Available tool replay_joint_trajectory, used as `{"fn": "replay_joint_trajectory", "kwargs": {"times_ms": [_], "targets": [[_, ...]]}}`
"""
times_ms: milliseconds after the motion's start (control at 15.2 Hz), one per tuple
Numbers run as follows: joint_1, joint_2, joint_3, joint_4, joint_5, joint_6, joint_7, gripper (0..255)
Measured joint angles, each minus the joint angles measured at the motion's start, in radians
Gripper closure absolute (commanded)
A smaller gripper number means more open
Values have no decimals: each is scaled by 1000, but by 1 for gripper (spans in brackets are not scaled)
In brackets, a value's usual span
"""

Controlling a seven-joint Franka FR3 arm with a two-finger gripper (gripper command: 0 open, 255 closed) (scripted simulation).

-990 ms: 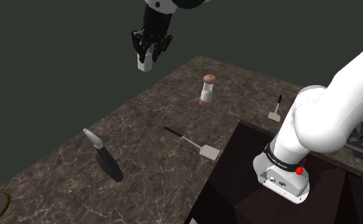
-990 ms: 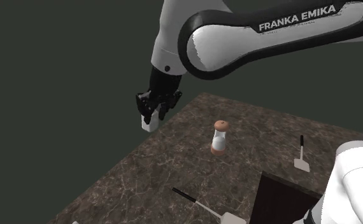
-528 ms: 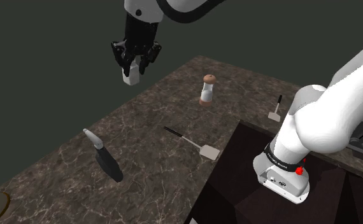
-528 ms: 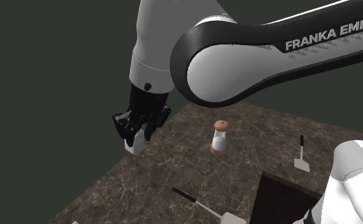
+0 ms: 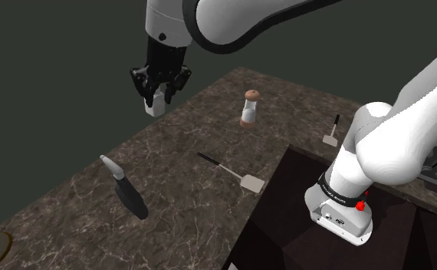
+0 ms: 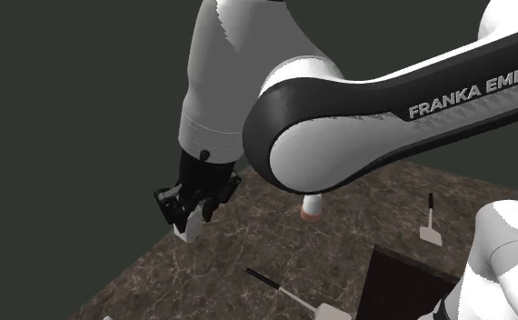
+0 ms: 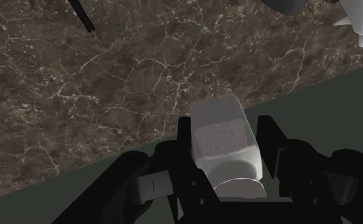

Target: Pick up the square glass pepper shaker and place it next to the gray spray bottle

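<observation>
Marble-dark below, and well clear of it: clasps the pepper shaker (image 5: 156, 103) in the gripper (image 5: 157, 98), with both black fingers (image 7: 185, 137) pressed against its flat sides. Holds it upright in the air, about over the far edge of the counter (image 5: 186, 192).

Against a second ago, hangs lower and further toward the shoulder view's left. Against half a second ago, shifts only a little more the same way. Suggests lifting is done and the carry is under way, perhaps slowing. Leaves a fair stretch yet to the spray bottle (image 5: 125, 188), which lies on its side toward the shoulder view's lower left, well apart from the shaker. Probably calls for more travel that way, then a descent to set down just beside it.

Covers most of the brown-topped shaker (image 6: 312, 211) with the arm (image 6: 339, 145) in the second exterior view, leaving just its base. Cuts the spray bottle (image 7: 358, 16) off at the frame in the wrist view, showing little beyond the pale nozzle. Buries the pepper shaker's (image 7: 228, 143) upper end between the fingers. Renders it plain pale grey, so cannot tell glass or contents. Cannot tell either how high over the marble it hangs.
</observation>
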Motion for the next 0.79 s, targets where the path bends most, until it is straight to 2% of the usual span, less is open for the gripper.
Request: {"fn": "replay_joint_trajectory", "kwargs": {"times_ms": [792], "targets": [[-2,49,12,-120,-19,167,21,255]]}}
